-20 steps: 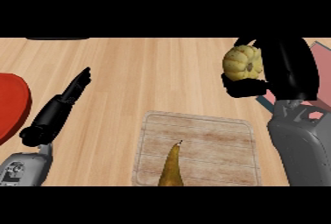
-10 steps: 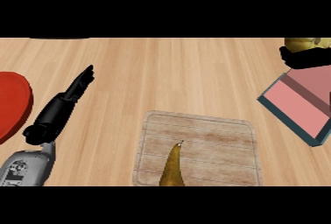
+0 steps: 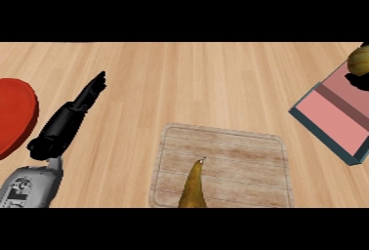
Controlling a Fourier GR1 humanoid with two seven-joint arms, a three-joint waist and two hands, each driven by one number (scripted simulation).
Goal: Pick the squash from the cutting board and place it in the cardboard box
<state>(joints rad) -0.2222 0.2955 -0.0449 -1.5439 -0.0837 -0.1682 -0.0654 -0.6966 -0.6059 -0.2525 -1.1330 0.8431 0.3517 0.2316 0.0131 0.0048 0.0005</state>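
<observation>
1. While the robot worked at the kitchen counter (image 3: pixel 180 73), the cutting board (image 3: pixel 238 156) lay at the counter's near edge. It carried only a tapered yellow-brown item of a kind that could not be told, and the squash was not on it.
2. Toward the near left corner, the left hand (image 3: pixel 69 117) hovered above the counter, fingers straight and holding nothing. It was near a red plate (image 3: pixel 14 117) at the left edge.
3. Along the right edge sat the box (image 3: pixel 331 117), teal-walled with a pink floor and set askew to the counter's edges. The part of its inside that showed held nothing.
4. At the far right corner, the round, pale yellow squash (image 3: pixel 358 58) sat over the box's far end. A sliver of the right hand (image 3: pixel 357 80) was curled under it, grasping it.
5. The squash looked hard-rinded, stiff and moderately heavy, with a skin smooth enough to slip. It was probably best held around its widest part and let go low inside the box.
</observation>
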